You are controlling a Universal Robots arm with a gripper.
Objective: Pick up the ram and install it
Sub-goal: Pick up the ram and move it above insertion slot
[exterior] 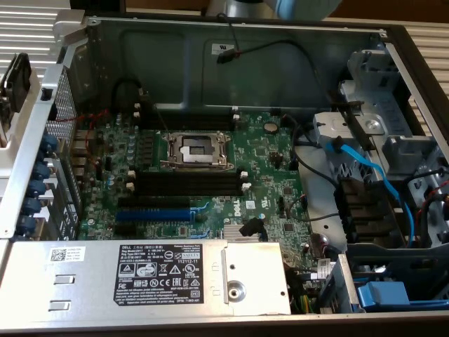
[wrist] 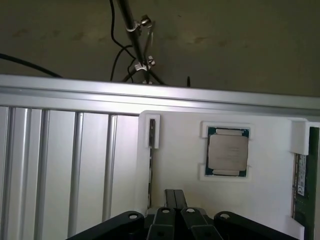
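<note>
The ram point(wrist: 311, 165), a dark green stick with a small white label, lies in a holder at the edge of a white tray point(wrist: 180, 150). My gripper point(wrist: 175, 192) hangs above the tray, off to one side of the ram and apart from it. Its two black fingers are pressed together, shut, with nothing between them. In the exterior view the open computer case shows the green motherboard point(exterior: 273, 161), whose long black memory slots point(exterior: 188, 184) with white end clips stand unfilled below the processor socket point(exterior: 196, 149). A part of my arm point(exterior: 280, 5) is visible over the case's far wall.
A processor chip point(wrist: 228, 155) sits in the middle of the white tray, beside a ribbed aluminium surface point(wrist: 60, 165). In the case are a blue expansion slot point(exterior: 153, 212), a metal power supply point(exterior: 140, 274), blue and black cables point(exterior: 365, 175) and the drive cage at the exterior view's right.
</note>
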